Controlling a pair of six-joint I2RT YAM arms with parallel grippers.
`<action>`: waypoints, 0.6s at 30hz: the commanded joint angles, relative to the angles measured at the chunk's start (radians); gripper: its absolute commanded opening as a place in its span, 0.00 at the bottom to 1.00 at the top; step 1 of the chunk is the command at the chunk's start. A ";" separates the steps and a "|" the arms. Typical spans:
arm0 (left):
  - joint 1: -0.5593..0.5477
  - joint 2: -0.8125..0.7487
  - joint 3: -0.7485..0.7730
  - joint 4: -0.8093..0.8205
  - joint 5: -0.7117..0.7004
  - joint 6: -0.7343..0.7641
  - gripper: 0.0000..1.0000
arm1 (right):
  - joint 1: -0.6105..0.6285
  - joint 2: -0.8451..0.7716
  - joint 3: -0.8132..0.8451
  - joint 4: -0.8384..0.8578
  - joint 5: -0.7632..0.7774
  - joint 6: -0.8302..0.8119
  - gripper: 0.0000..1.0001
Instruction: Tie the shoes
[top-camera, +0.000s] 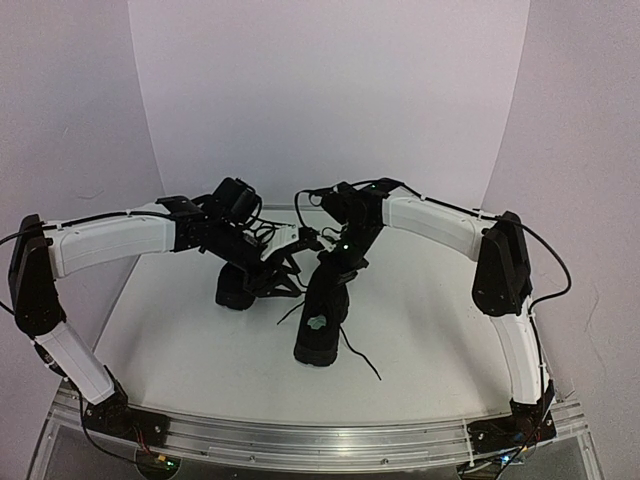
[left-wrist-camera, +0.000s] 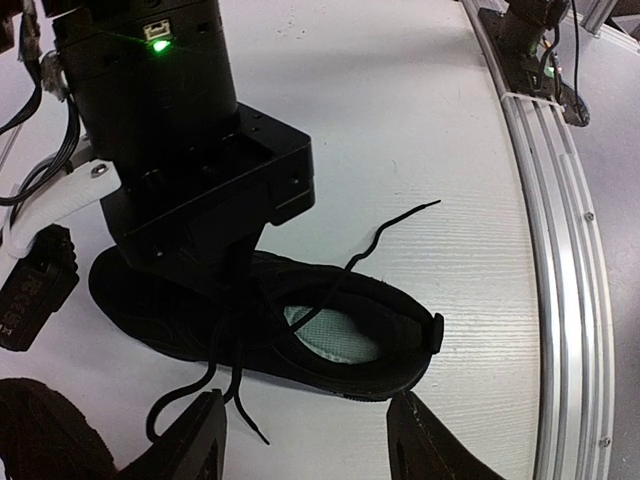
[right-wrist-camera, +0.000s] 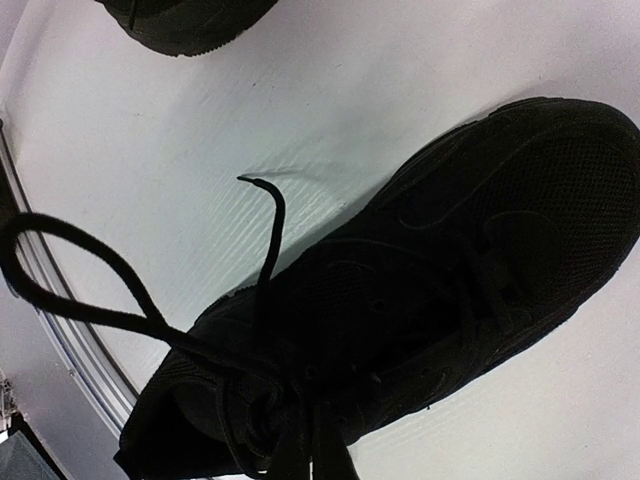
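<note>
Two black shoes lie on the white table. The right shoe (top-camera: 320, 338) shows a pale patch inside and also appears in the left wrist view (left-wrist-camera: 400, 350). The left shoe (top-camera: 236, 291) lies under my left arm. My right gripper (top-camera: 335, 268) is down on the right shoe's laced part (right-wrist-camera: 450, 290), its jaws together at the lace (right-wrist-camera: 110, 265), which forms a loop to the left. My left gripper (left-wrist-camera: 305, 440) is open and empty, hovering just beside this shoe's side. Loose lace ends (left-wrist-camera: 395, 225) trail on the table.
The table's metal front rail (left-wrist-camera: 560, 290) runs near the shoe's heel. The arm bases (top-camera: 510, 425) sit at the near edge. White walls stand behind and to both sides. The left shoe's toe (right-wrist-camera: 185, 20) shows at the top of the right wrist view.
</note>
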 joint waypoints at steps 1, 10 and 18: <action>-0.017 -0.027 0.012 0.042 -0.030 0.052 0.52 | 0.003 -0.057 -0.015 -0.009 0.016 0.028 0.00; -0.048 -0.009 0.009 0.062 -0.042 0.088 0.41 | -0.032 -0.167 -0.140 0.118 -0.043 0.137 0.00; -0.090 0.031 -0.001 0.081 -0.105 0.161 0.29 | -0.058 -0.207 -0.243 0.205 -0.116 0.170 0.00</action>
